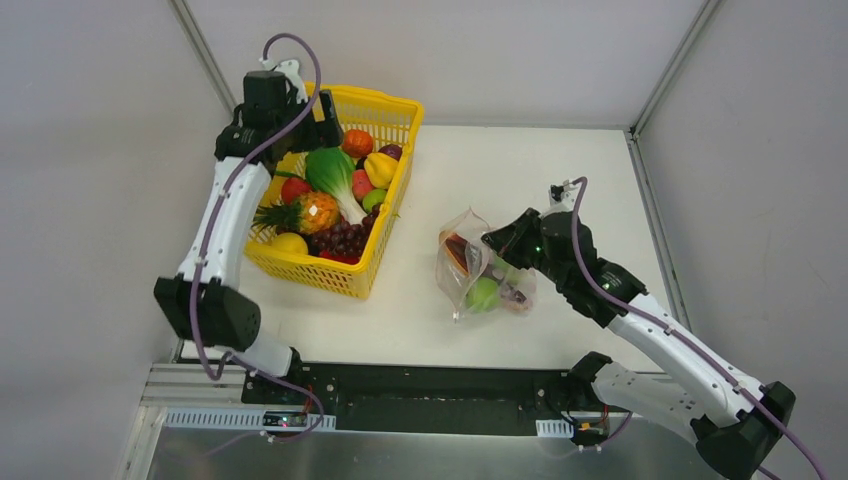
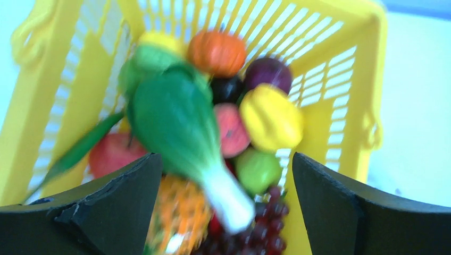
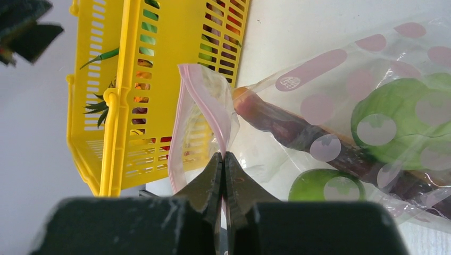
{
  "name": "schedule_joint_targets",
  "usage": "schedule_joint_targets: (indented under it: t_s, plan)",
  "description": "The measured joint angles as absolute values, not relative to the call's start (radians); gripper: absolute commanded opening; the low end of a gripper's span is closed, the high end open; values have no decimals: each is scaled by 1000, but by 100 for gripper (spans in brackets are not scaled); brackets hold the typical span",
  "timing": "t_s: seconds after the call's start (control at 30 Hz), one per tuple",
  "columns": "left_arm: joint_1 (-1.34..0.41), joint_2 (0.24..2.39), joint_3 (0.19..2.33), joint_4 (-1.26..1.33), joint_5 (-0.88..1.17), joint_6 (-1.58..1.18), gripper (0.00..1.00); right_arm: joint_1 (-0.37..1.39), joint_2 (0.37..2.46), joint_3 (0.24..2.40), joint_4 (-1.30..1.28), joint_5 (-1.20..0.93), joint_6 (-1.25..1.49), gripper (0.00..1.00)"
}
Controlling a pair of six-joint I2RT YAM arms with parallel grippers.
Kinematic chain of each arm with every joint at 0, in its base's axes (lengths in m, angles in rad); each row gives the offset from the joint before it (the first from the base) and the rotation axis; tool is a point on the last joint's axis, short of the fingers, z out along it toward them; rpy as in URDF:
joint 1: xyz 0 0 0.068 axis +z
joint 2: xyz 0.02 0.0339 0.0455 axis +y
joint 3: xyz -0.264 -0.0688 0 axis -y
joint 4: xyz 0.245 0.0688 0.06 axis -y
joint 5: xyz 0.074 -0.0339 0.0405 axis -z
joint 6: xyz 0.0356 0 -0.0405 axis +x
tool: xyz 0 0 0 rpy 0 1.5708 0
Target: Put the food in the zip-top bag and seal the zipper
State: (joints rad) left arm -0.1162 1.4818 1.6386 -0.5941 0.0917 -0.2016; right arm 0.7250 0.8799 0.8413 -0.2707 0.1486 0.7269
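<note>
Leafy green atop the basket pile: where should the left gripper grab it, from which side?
Probably the white stalk of the leafy green, from straight above, jaws across its length. It lies on top of the food in the yellow basket, and the stalk is narrower than the leaf. The left gripper is open above it.

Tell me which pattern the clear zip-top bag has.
The zip-top bag has pale pink dots; clearest in the right wrist view.

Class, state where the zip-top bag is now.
Top view: the zip-top bag lies right of the yellow basket, its mouth edge pinched by the right gripper.
</note>
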Motion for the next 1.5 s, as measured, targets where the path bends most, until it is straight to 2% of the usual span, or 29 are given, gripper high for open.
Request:
schedule_joint_targets:
  t_s: [0.17,0.4,0.87,1.27,1.37,1.47,1.5]
  plan:
    - [-116,1755,1846,-490,170,-281,91,725,896,841,-267,142,727,4]
    - [-119,1972,1883,-416,138,-352,94,725,922,859,-266,141,727,4]
    - [-154,2133,1987,-356,46,-339,93,725,965,871,-265,131,725,4]
    - [-176,2218,2109,-530,16,-239,94,725,1010,874,-258,81,725,5]
    - [-184,2222,2113,-553,13,-215,88,725,1009,877,-258,82,724,5]
    - [-191,2222,2111,-569,9,-197,73,725,1009,881,-260,83,719,5]
    - [-191,2222,2111,-573,4,-193,64,725,1009,884,-261,84,716,5]
